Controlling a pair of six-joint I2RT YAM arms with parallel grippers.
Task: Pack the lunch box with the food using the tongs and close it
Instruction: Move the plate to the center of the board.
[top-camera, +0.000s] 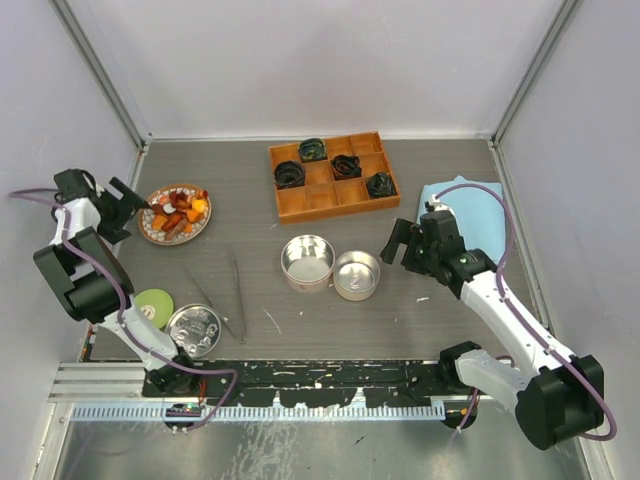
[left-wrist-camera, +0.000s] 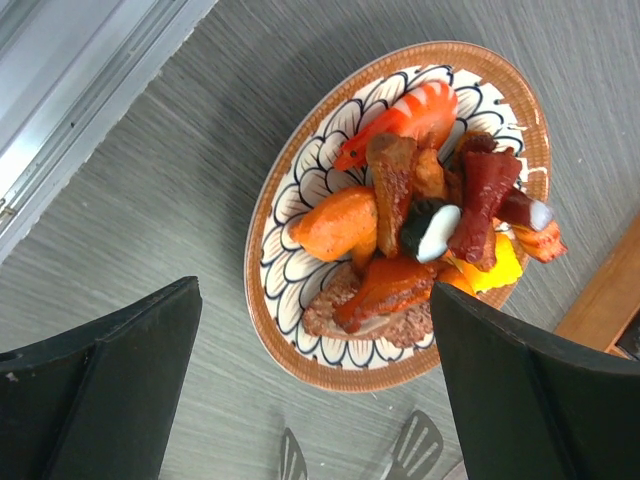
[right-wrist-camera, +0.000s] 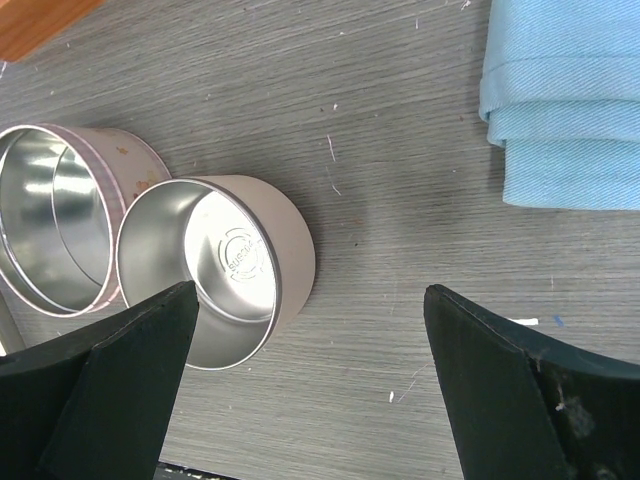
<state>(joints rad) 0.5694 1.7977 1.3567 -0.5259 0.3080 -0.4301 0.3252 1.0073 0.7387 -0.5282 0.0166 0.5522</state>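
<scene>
Packing not yet begun — food (top-camera: 178, 212) on the far-left plate (top-camera: 150, 230), both tins (top-camera: 307, 262) at centre empty. Left claw (top-camera: 135, 218) and right claw (top-camera: 408, 245) gape wide, holding nothing. Next, likely: grasp the tongs (top-camera: 238, 300) lying near-left of the tins — thin, flat, awkward.

Pretty clearly a robot lab test cell, not anyone's kitchen. A left arm (top-camera: 100, 290) and a right arm (top-camera: 510, 310) are bolted to an aluminium rail (top-camera: 260, 385) along the bottom of the frame. Plain white panels (top-camera: 320, 60) box in 3 sides, held by metal posts (top-camera: 100, 70) running to the upper left and upper right corners. The grey wood-grain table (top-camera: 250, 170) only carries staged props: a patterned plate (left-wrist-camera: 275, 260) of glossy food (left-wrist-camera: 400, 220), bare tins (top-camera: 307, 262) mid-frame and a wooden divider tray (top-camera: 320, 198) at top centre.
</scene>
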